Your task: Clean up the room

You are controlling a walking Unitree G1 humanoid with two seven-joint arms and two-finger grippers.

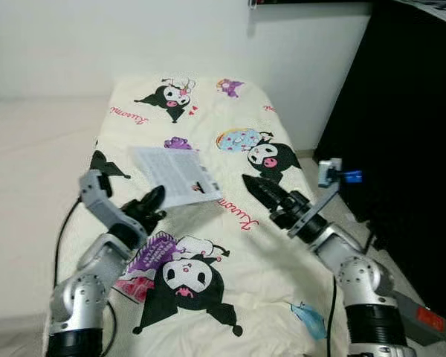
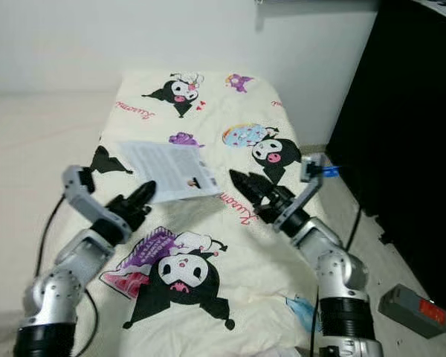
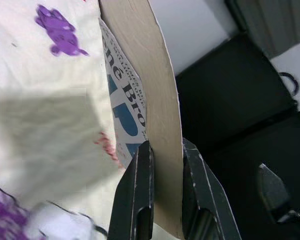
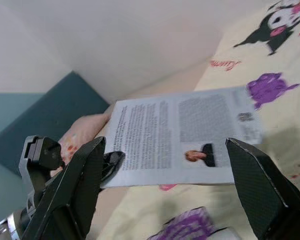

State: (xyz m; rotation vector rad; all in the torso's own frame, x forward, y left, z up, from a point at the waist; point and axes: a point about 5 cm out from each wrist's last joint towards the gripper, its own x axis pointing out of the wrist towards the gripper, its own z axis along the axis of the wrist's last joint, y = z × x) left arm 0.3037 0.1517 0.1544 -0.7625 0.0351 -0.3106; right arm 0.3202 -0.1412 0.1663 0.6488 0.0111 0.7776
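Note:
A thin white book point(image 1: 175, 175) with printed text on its back cover is held flat above the cartoon-print bedspread point(image 1: 230, 111). My left gripper point(image 1: 154, 199) is shut on the book's near left edge; the left wrist view has both black fingers point(image 3: 140, 195) pinching the book's page edges. My right gripper point(image 1: 259, 190) hovers open just right of the book, above the bed. In the right wrist view its fingers point(image 4: 75, 190) stand wide apart, pointing at the book point(image 4: 185, 135), apart from it.
A pink and purple print is on the bedspread by my left arm. A blue print is near the bed's front right edge. Black furniture point(image 1: 409, 141) stands right of the bed; a grey device point(image 2: 418, 311) lies on the floor.

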